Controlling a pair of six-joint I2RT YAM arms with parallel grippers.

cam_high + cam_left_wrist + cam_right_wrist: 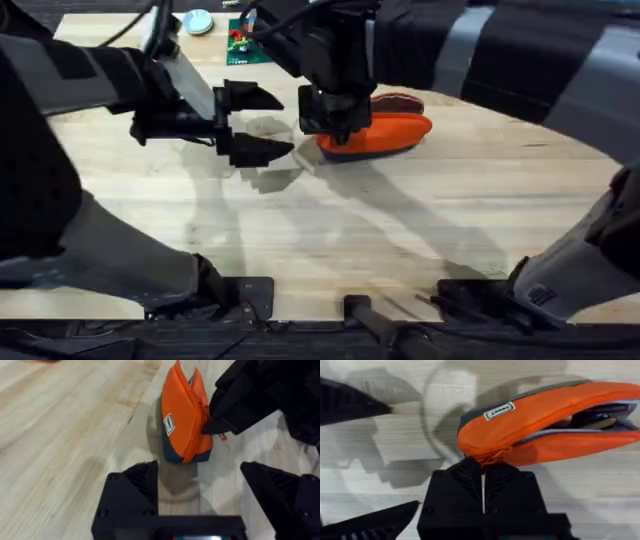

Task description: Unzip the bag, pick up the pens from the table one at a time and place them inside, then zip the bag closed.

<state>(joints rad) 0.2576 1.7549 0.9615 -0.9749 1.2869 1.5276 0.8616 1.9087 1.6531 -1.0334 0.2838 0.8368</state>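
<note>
I see my right pincer (335, 128) clamped shut at the oblong orange fabric pouch's (385, 133) zipper end, upper centre; my left pincer (250, 122) gapes open just left.

Overhead view: the left arm enters from the left edge of the frame and extends rightward across the upper left. Its gripper (254, 124) sits left of centre, jaws spread wide apart, one black finger (250, 97) above the other in the frame. The right arm enters from the upper right of the frame and crosses toward upper centre, its wrist pointing steeply downward. Its gripper (336, 133) lies just right of the left gripper, near but apart. In the right wrist view, the right gripper (482, 462) has its jaws pressed together, only a thin seam between them.
</note>
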